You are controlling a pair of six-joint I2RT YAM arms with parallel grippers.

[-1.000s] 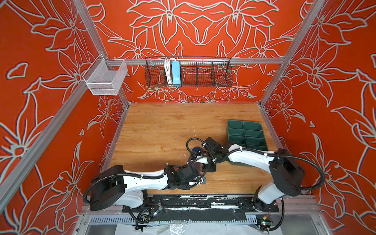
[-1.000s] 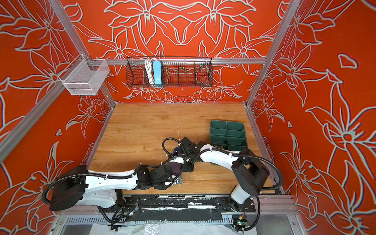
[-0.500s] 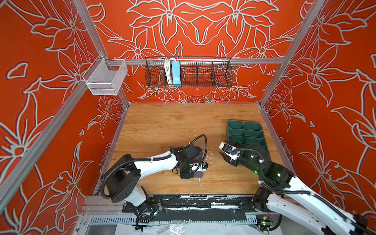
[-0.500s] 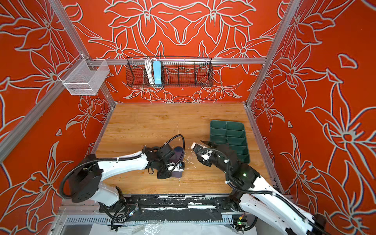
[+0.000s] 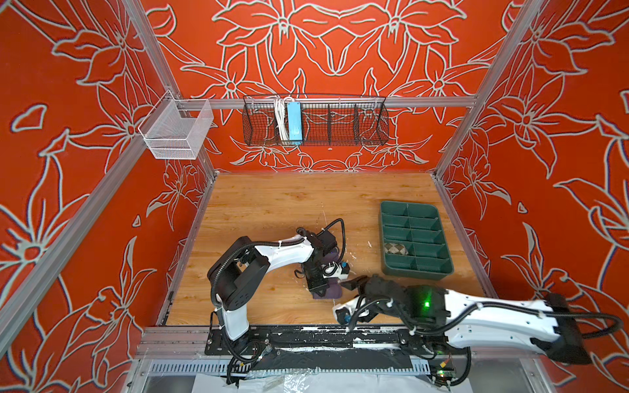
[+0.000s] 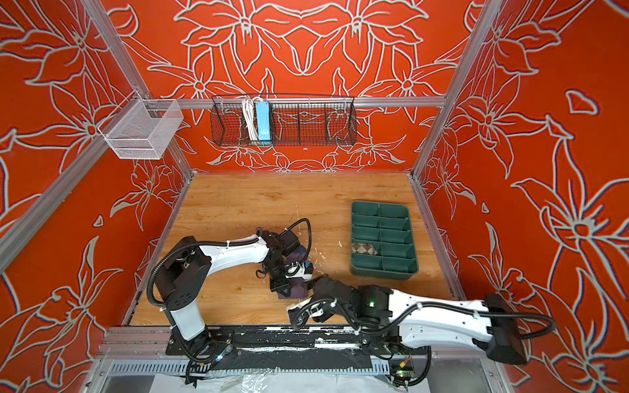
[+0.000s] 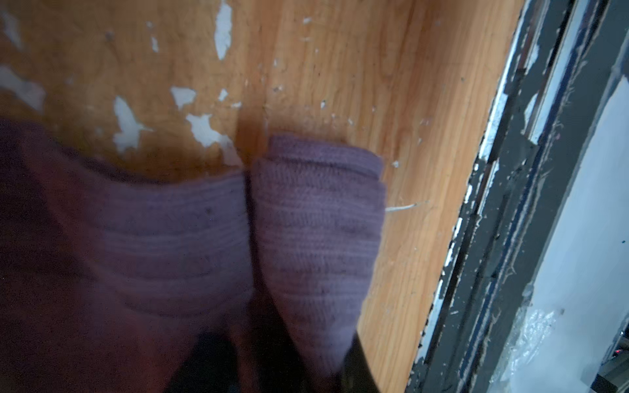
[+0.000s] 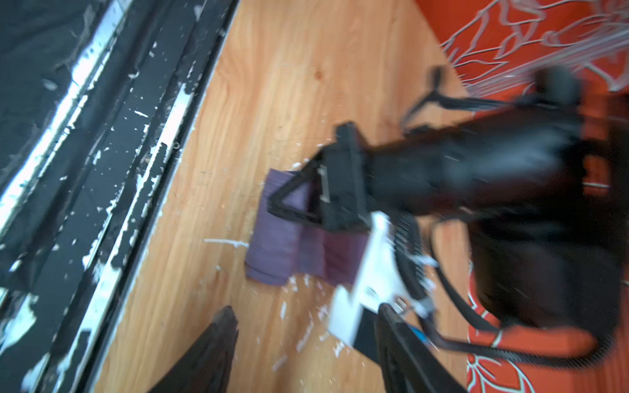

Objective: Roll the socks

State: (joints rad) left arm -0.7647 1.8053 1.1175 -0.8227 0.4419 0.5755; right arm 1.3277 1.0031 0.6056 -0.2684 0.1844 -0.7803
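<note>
Purple sock [image 5: 332, 292] lies half rolled on the wooden tabletop [image 5: 272, 211]. The left claw [image 5: 318, 288] pinches it tight. The right claw [image 8: 306, 326] is wide open just beside it. The beige sock [image 5: 396, 249] sits rolled up in the green tray [image 5: 417, 270].

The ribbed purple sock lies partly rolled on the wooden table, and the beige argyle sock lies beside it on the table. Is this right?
No. The ribbed purple sock does lie partly rolled on the wooden table, but the beige argyle sock sits in a compartment of the green plastic divided tray, as both top views show.
</note>
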